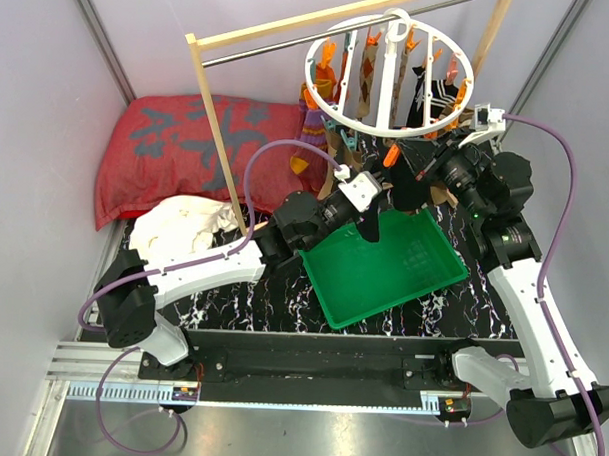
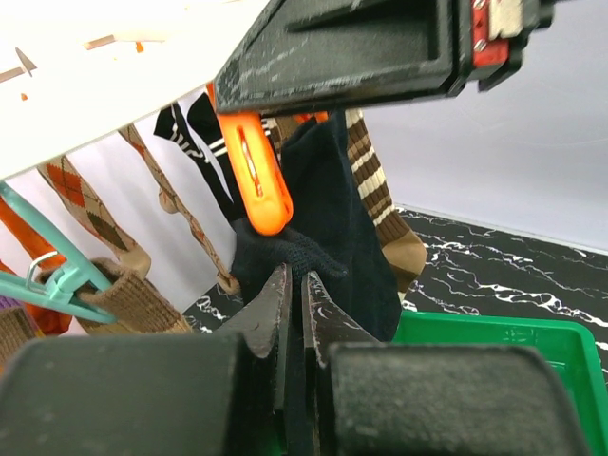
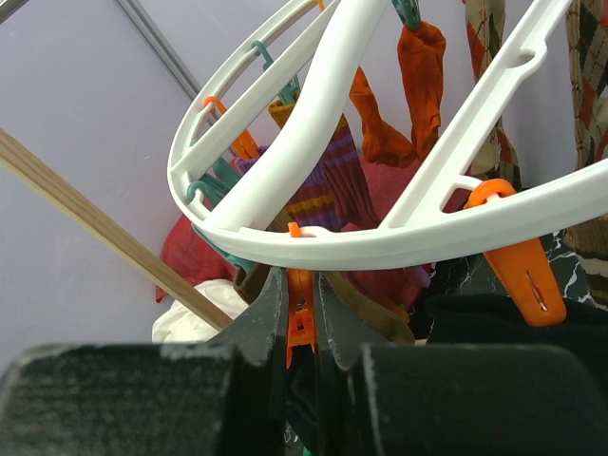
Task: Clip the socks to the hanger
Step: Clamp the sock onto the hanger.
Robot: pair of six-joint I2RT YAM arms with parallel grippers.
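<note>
The white round hanger (image 1: pixel 390 73) hangs from the rod with several socks clipped to it: argyle, striped, black, orange. My left gripper (image 1: pixel 370 218) is shut on a black sock (image 2: pixel 328 204) and holds its top edge up beside an orange clip (image 2: pixel 256 176) under the ring. My right gripper (image 1: pixel 406 182) is right next to it, its jaws shut on an orange clip (image 3: pixel 301 318) that hangs from the hanger rim (image 3: pixel 380 239). The black sock (image 3: pixel 513 328) shows just right of those jaws, under another orange clip (image 3: pixel 527 277). Purple, red and orange socks (image 3: pixel 332 180) hang behind.
A green tray (image 1: pixel 383 271) lies on the black marbled table below both grippers. A red patterned pillow (image 1: pixel 177 144) and a white cloth (image 1: pixel 190 224) lie at the back left. The pale wooden frame post (image 1: pixel 216 135) stands left of the hanger.
</note>
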